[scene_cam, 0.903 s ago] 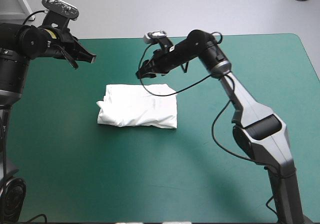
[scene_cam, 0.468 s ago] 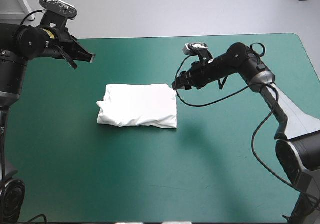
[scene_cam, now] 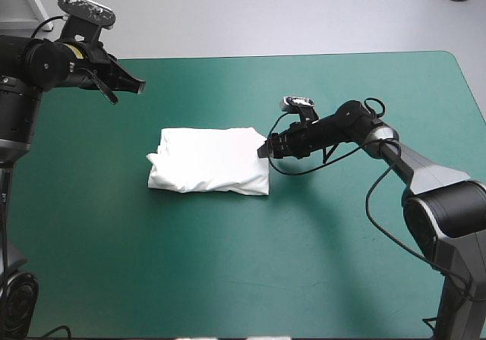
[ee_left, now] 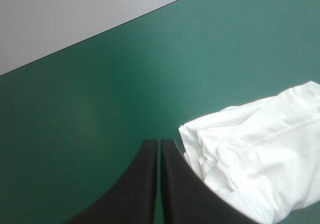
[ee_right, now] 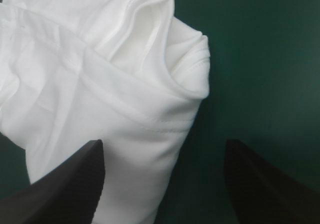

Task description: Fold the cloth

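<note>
The right gripper (scene_cam: 263, 149) is at the far right corner of the T-shirt (scene_cam: 209, 169), with its tips just at the cloth's edge. Its two black fingers (ee_right: 70, 184) stand wide apart and nothing is clamped between them. In the right wrist view the corner of the T-shirt lies ahead of the gripper, reaching into the gap between the fingers. One finger is beside the cloth, the other beside bare cover. I cannot tell whether a finger touches the cloth.

The left gripper (scene_cam: 140, 87) hangs beyond the far left corner of the T-shirt, well apart from it. Its fingers are pressed together into one point and hold nothing.

The T-shirt lies on the teal-green cover (scene_cam: 228, 264) near the middle of the table, a little toward the left side. It is white and folded into a flat bundle, almost a rectangle. Its right edge is straight and its near edge is fairly even. Its left edge is uneven, with small creases and loose layers pushed out. At the far right corner the layers curl up into a rounded fold, and a stitched hem runs across the top layer there.
</note>
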`<state>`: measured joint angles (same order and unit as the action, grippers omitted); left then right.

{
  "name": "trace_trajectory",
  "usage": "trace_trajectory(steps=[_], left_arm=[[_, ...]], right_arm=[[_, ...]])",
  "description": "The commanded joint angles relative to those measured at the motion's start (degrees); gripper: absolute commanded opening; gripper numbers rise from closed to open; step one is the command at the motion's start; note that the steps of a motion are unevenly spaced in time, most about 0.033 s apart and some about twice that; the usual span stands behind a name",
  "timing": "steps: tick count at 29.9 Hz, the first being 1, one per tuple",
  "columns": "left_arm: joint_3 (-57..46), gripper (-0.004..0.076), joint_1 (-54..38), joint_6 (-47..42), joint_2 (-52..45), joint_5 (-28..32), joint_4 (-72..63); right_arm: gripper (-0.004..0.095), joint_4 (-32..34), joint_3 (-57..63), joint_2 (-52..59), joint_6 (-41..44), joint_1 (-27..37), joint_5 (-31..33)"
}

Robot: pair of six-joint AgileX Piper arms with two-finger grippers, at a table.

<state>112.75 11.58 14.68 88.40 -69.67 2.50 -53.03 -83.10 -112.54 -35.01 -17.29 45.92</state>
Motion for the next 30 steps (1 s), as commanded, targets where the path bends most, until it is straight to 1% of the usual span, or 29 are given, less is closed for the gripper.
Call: trace_trajectory(steps=[1, 5, 11, 18, 19, 20, 21, 23, 24, 26, 28, 30], left_arm=[[1.4, 0.0019, 0.0, -0.6, -2.3, 3.1, -0.1], [1.4, 0.0019, 0.1, -0.8, -2.3, 3.3, -0.1], [1.4, 0.0019, 0.1, -1.1, -2.3, 3.7, -0.1], [1.4, 0.0019, 0.1, -1.1, -2.3, 3.7, -0.3], [1.4, 0.0019, 0.1, -1.1, -2.3, 3.7, -0.3], [1.4, 0.0019, 0.1, -1.1, -2.3, 3.7, -0.3], [1.4, 0.0019, 0.1, -1.1, -2.3, 3.7, -0.2], [1.4, 0.0019, 0.1, -1.1, -2.3, 3.7, -0.2], [1.4, 0.0019, 0.1, -1.1, -2.3, 3.7, -0.2], [1.4, 0.0019, 0.1, -1.1, -2.4, 3.7, -0.2], [1.4, 0.0019, 0.1, -1.1, -2.4, 3.7, -0.2], [1.4, 0.0019, 0.1, -1.1, -2.4, 3.7, -0.2]], right_arm=[[0.0597, -4.5, -1.3, 1.5, -2.5, 0.0, 0.0], [0.0538, -7.7, -1.3, 0.7, -5.3, -0.1, 0.8], [0.0537, -8.5, -1.3, 0.2, -5.8, -0.3, 1.2], [0.0526, -10.2, -1.5, -3.5, -7.6, -2.4, 3.1], [0.0502, -10.1, -1.5, -3.6, -7.7, -2.5, 3.4], [0.0443, -9.5, -1.5, -3.7, -7.8, -2.5, 3.4], [0.0350, -9.2, -1.6, -3.6, -7.8, -2.3, 3.6], [0.0085, -8.7, -2.0, -3.5, -7.4, -1.5, 4.2], [-0.0018, -8.1, -2.6, -3.2, -7.3, -1.1, 4.7], [0.0009, -5.7, -3.8, -2.8, -5.4, -0.1, 5.1], [0.0005, -2.3, -4.5, -1.8, -3.7, 1.0, 4.8], [0.0005, 2.6, -5.1, 0.0, -1.4, 2.6, 4.4]])
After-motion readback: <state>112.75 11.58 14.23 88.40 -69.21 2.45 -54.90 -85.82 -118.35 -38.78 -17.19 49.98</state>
